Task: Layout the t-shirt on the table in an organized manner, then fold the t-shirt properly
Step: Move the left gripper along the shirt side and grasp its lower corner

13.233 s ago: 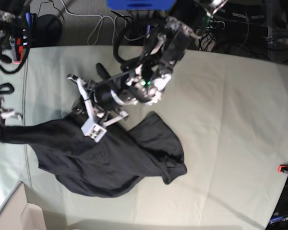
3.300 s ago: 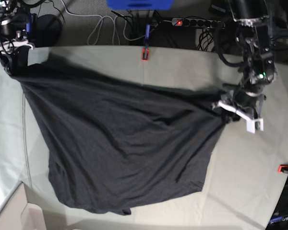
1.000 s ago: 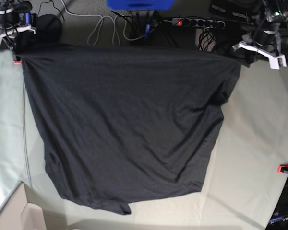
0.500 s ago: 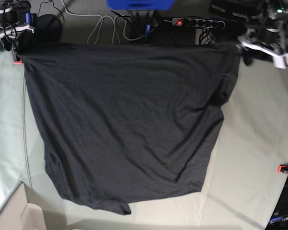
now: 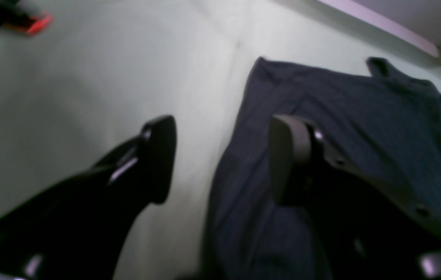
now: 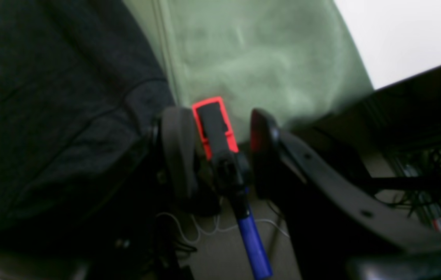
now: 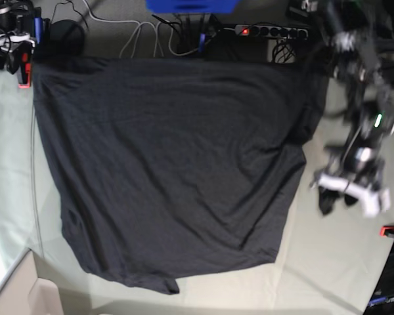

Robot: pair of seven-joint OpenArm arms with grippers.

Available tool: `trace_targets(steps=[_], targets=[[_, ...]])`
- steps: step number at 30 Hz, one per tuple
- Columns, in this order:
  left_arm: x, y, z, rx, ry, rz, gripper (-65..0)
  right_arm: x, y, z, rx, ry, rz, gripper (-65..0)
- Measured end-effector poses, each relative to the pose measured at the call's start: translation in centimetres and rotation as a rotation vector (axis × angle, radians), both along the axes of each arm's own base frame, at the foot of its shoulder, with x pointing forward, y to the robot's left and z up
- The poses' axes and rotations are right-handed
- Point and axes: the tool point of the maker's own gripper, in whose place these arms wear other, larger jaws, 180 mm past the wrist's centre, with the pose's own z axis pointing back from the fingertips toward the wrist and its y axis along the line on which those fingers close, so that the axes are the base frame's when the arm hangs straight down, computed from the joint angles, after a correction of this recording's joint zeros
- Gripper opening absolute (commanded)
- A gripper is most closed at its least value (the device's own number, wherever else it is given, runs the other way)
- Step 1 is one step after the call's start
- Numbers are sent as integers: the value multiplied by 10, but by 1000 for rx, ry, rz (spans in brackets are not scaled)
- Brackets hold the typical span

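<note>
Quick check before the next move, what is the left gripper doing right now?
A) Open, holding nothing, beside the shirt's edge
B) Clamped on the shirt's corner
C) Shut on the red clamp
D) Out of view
A: the left gripper has its jaws spread with nothing between them, hanging over the table beside the t-shirt edge.

The left gripper [image 7: 347, 190] is held low on a downward-bent arm, its dark fingers [image 5: 158, 155] spread apart with nothing gripped between them. The right gripper [image 6: 216, 151] is likewise held parted, one finger [image 6: 177, 151] set either side of an open gap.
</note>
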Motion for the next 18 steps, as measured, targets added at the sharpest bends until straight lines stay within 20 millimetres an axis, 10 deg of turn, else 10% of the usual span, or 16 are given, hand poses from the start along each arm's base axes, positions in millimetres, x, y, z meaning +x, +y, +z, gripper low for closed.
trace_targets(steps=[10, 18], targets=[[107, -43, -75, -47, 227, -89, -284, -2, -4, 1, -12, 13, 2, -402], [106, -54, -123, -26, 241, -80, -284, -1, -5, 2, -13, 9, 3, -402]])
